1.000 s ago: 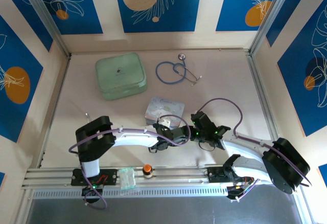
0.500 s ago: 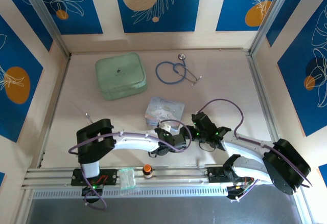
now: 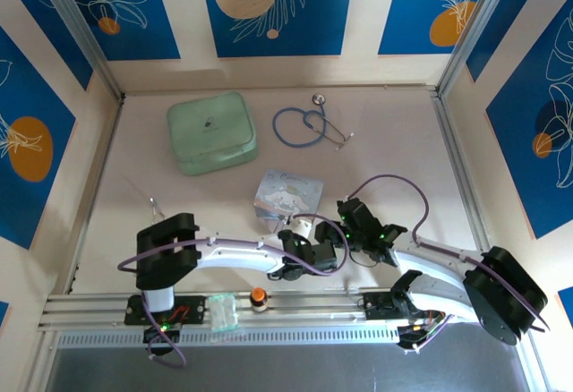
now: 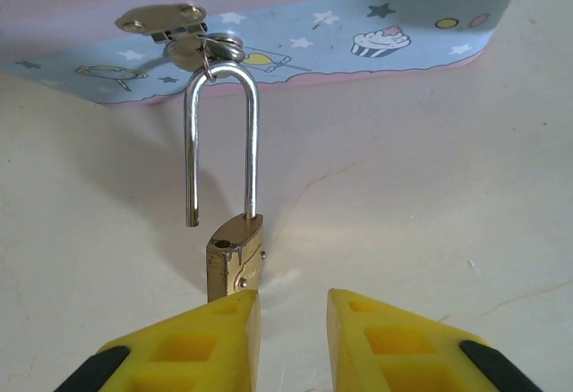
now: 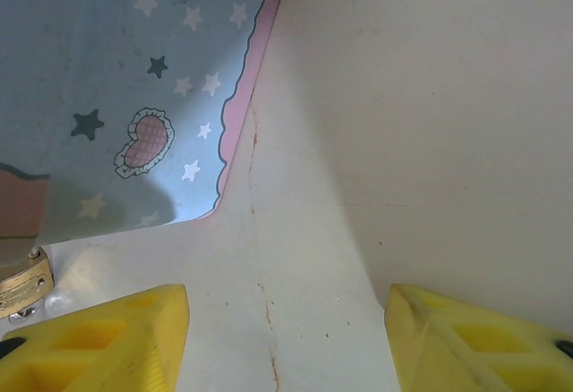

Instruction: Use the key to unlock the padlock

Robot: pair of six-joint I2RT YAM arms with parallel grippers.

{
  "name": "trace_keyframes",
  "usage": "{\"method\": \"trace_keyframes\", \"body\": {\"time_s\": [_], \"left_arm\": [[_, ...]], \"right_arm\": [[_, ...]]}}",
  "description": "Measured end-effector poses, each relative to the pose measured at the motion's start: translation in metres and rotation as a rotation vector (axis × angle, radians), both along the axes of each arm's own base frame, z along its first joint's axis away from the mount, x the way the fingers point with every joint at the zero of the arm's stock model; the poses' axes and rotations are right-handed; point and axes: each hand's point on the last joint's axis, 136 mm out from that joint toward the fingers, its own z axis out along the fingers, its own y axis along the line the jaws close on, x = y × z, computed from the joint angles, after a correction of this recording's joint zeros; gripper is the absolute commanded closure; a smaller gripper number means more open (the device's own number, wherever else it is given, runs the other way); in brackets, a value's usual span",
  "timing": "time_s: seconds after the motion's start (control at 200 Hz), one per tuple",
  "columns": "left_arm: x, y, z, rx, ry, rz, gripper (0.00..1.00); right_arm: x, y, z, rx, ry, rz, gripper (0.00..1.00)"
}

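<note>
Far beyond both grippers, toward the back of the pale table (image 3: 403, 159), lie a mint-green square box (image 3: 212, 132) and, beside it, a blue stethoscope (image 3: 309, 126). Much closer, straight ahead of the left gripper (image 4: 291, 307) and ahead and to one side of the right gripper (image 5: 286, 307), rests the pale blue cartoon tin (image 3: 288, 191), printed with stars and cupcakes and edged in pink. In the top view the two wrists are close together on the near side of this tin. Behind them, at the table's near rail, stands a small orange-capped bottle (image 3: 259, 297).

The right gripper's yellow fingers (image 5: 116, 338) stand wide apart over bare table, with nothing between them. The left gripper's fingers (image 4: 192, 347) are parted by a narrow gap, and nothing sits in it.

The padlock (image 4: 235, 262) lies right at the tip of one left finger, its brass body seeming to touch it, and not between the two. Its silver shackle (image 4: 252, 150) runs forward from the body to the tin's metal hasp (image 4: 161, 21), through which it is hooked. One leg sits in the body and the other ends free, clear of it
</note>
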Motion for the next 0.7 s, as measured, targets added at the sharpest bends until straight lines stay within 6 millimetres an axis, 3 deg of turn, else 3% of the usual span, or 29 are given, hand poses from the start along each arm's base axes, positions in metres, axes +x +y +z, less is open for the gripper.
{"method": "trace_keyframes", "body": {"time_s": [0.125,0.24,0.29,0.46,0.7], "left_arm": [[0.0,-0.003,-0.001,-0.02,0.001,-0.001,0.72],[-0.001,0.003,0.001,-0.038,0.0,-0.002,0.51],[0.001,0.006,0.007,-0.043,-0.005,-0.011,0.47],[0.017,0.014,0.026,-0.123,-0.029,0.004,0.55],[0.024,0.027,0.005,-0.115,-0.014,-0.024,0.65]], "right_arm": [[-0.002,-0.001,0.001,0.007,-0.007,0.0,0.37],[-0.006,-0.001,0.004,0.021,-0.024,0.013,0.29],[-0.007,-0.001,0.007,0.03,-0.033,0.015,0.28],[-0.007,-0.001,0.016,0.051,-0.059,0.018,0.28],[-0.01,-0.003,0.013,0.041,-0.047,0.018,0.28]]}}
